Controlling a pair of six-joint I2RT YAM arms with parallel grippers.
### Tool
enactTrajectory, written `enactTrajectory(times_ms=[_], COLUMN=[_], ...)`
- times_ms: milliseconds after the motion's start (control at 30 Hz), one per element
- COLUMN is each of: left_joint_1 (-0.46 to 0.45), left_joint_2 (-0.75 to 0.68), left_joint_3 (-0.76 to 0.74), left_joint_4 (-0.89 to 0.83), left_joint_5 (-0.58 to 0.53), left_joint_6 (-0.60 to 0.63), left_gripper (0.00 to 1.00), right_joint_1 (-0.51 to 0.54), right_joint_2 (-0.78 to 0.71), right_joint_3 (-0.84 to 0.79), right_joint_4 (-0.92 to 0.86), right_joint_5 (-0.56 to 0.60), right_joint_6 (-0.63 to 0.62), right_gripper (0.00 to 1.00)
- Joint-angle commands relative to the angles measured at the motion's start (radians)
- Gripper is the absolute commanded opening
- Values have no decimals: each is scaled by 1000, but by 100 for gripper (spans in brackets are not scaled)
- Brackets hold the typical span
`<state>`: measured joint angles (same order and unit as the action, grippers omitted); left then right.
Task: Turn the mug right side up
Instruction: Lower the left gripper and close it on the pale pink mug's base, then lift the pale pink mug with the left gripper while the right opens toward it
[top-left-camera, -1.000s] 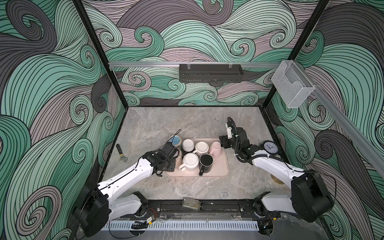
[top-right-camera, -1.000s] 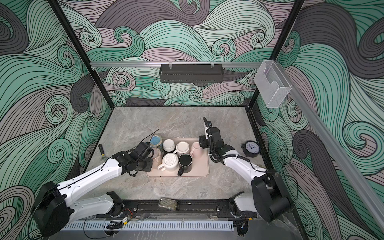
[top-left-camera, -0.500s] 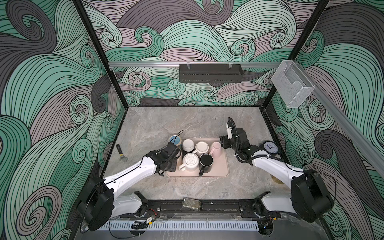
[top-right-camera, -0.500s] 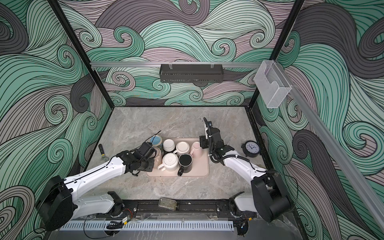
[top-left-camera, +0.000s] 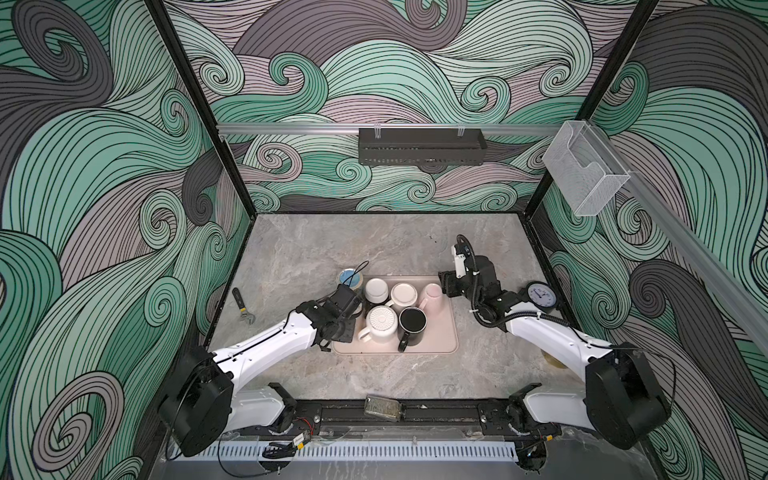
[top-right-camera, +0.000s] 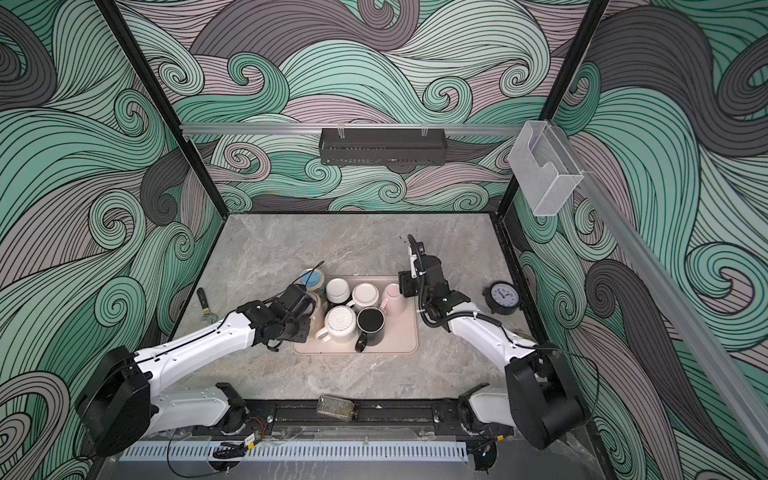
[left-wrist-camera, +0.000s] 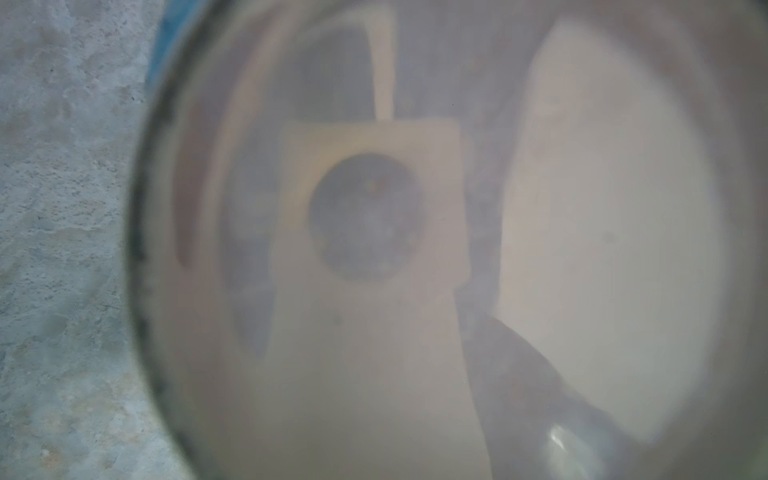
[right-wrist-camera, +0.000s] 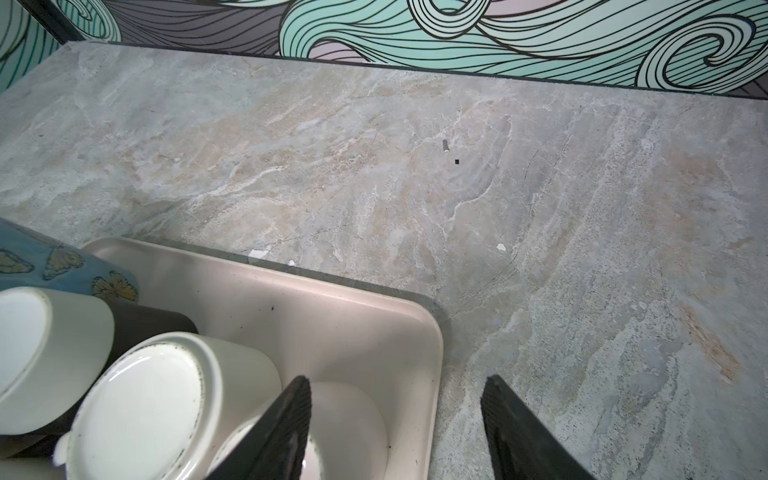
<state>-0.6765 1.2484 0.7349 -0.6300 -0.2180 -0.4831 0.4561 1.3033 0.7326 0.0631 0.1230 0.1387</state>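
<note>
Glossy beige ceramic mug (top-right-camera: 318, 319): located directly at the tips of the left gripper (top-right-camera: 309, 308), which covers most of it in both top views. Only a tan strip of its wall shows beyond the gripper. In the left wrist view its rounded, mirror-like surface (left-wrist-camera: 374, 332) fills the frame, out of focus. Orientation cannot be determined.

Table (top-left-camera: 374, 245): we see a grey marbled top with patterned walls at its far, left and right edges.
Tray (top-left-camera: 441, 345): pink, lying flat in the table's middle.
Blue mug (top-left-camera: 347, 277): on the tray, in its far left corner.
Wrench (top-left-camera: 243, 307): near the left edge, well apart from the tray.
Clock (top-left-camera: 540, 294): white dial in a black case, near the right edge.
</note>
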Motion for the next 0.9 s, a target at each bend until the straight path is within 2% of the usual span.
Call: enactTrajectory(times_ms=[0, 300, 400, 433, 600, 667, 867], left_joint_1=[0, 0, -1, -1, -6, -7, -12], left_joint_2=[-7, -22, -40, -45, -100, -127, -177], left_joint_3=[7, -4, -9, -8, -6, -9, 58], left_joint_4=[15, 5, -2, -8, -28, -14, -96], left_joint_5=[-54, -67, -76, -81, -82, -32, -29], left_joint_6=[-12, -20, -22, -21, 1, 48, 74], left_gripper=[26, 18, 8, 1, 0, 0, 0], right_joint_1=[4, 4, 5, 4, 4, 4, 4], right_joint_2=[-22, -22, -18, -16, -14, -20, -34], right_joint_3=[-9, -10, -8, -6, 17, 22, 35], right_joint_4=[2, 1, 0, -2, -26, -29, -28], right_joint_5=[-23, -56, -72, -77, -122, -142, -192], right_joint_6=[3, 43, 60, 66, 89, 101, 116], right_gripper=[66, 62, 60, 59, 56, 54, 50])
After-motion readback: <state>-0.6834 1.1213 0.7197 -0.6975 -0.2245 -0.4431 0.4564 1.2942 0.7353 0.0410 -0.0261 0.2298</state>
